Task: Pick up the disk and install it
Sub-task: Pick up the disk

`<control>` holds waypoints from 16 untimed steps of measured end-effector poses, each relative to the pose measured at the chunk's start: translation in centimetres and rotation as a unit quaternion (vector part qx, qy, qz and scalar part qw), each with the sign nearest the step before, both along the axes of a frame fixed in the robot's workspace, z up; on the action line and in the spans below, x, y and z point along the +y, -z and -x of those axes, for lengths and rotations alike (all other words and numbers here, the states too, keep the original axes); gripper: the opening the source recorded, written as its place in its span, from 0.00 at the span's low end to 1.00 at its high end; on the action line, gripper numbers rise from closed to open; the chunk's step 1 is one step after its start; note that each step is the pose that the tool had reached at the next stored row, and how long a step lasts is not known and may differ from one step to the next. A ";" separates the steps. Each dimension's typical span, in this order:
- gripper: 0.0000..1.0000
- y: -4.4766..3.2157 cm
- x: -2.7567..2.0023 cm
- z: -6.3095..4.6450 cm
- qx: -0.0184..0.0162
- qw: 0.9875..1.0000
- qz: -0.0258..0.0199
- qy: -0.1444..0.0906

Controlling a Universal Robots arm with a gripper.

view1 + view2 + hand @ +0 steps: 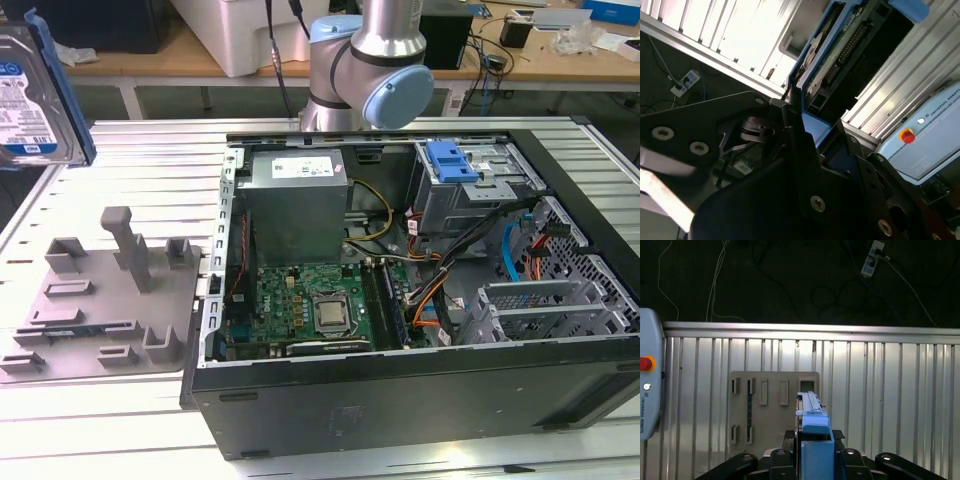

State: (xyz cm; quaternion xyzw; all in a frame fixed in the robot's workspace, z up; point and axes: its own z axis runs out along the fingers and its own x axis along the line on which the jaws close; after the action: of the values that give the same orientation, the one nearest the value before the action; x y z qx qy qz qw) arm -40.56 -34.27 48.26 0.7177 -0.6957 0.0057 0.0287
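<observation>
Aloft over worktop: end effector clamped on hard disk. Risk: narrow edge grip slips; disk tilts, drops.

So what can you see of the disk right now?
The disk is a flat silver hard drive with a blue-and-white label and a blue plastic rail frame round its edges. It is off the table, high at the exterior view's left, clamped edge-on in the gripper above the grey fixture tray.
</observation>
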 end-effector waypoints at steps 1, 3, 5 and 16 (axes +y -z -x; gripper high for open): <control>0.37 -0.31 0.00 0.0 0.000 1.000 0.000 0.000; 0.37 -0.44 0.00 0.0 0.000 1.000 0.000 0.000; 0.37 -0.46 0.00 0.0 0.000 1.000 0.000 0.000; 0.37 -0.68 -0.01 -0.2 0.000 1.000 0.000 0.000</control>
State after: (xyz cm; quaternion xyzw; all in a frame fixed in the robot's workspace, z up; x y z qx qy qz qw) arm -40.33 -34.28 48.94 0.7178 -0.6956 0.0059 0.0286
